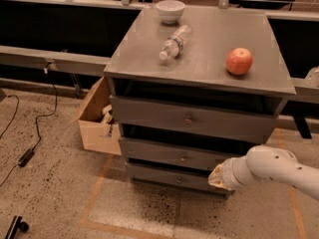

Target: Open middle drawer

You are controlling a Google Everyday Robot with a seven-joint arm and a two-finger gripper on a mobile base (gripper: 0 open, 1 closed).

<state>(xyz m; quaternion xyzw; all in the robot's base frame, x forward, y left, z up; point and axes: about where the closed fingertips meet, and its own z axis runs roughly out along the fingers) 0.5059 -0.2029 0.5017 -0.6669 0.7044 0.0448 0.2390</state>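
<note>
Middle drawer [159, 152], flat grey wood, round knob [183, 158], hand [217, 177] near its corner

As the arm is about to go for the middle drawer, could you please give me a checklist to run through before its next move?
1. Middle drawer shut, ready to pull: ok.
2. Its knob in clear view, nothing covering it: ok.
3. Gripper lined up with the knob: not ok; it sits lower and to the right, near the drawer's right end.
4. Gripper touching the drawer front: cannot tell.
5. Cardboard box out of the drawer's path: ok; it stands left of the cabinet.
6. Bottle on top secure: not ok; it lies on its side and might roll.
</note>
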